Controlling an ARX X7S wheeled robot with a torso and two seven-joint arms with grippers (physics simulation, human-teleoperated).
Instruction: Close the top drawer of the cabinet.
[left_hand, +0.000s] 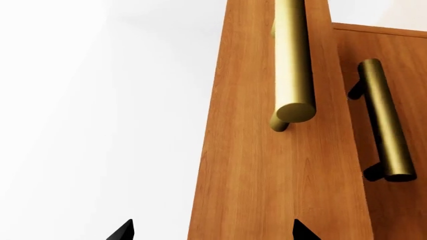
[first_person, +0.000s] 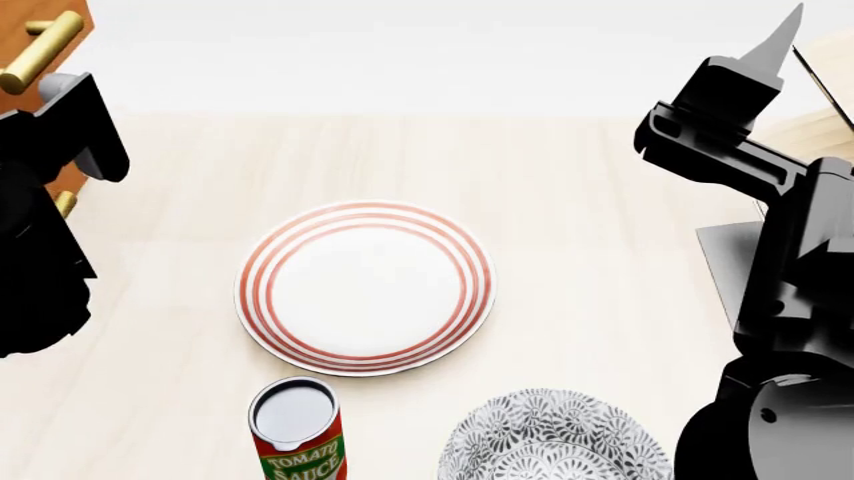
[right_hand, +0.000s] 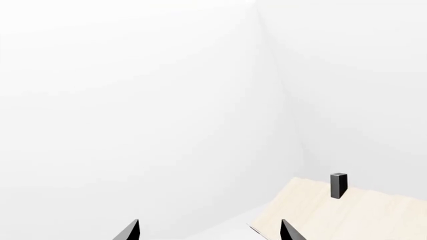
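The top drawer (left_hand: 267, 175) is an orange-brown wooden front with a brass bar handle (left_hand: 293, 60). It stands out in front of the lower drawer front of the cabinet (left_hand: 407, 55), which has its own brass handle (left_hand: 387, 125). My left gripper (left_hand: 213, 232) is open and empty, close in front of the top drawer's front, with one fingertip beyond its side edge. In the head view the cabinet (first_person: 30, 12) and the top handle (first_person: 40, 52) show at the far left, behind my left arm (first_person: 54, 200). My right gripper (first_person: 781, 45) is raised at the right, open and empty.
On the pale table stand a red-ringed white plate (first_person: 364, 288), a tomato sauce can (first_person: 296, 430) and a patterned bowl (first_person: 554, 440). A pale wood unit (right_hand: 347, 215) with a small black block (right_hand: 338, 185) lies at the right, under white walls.
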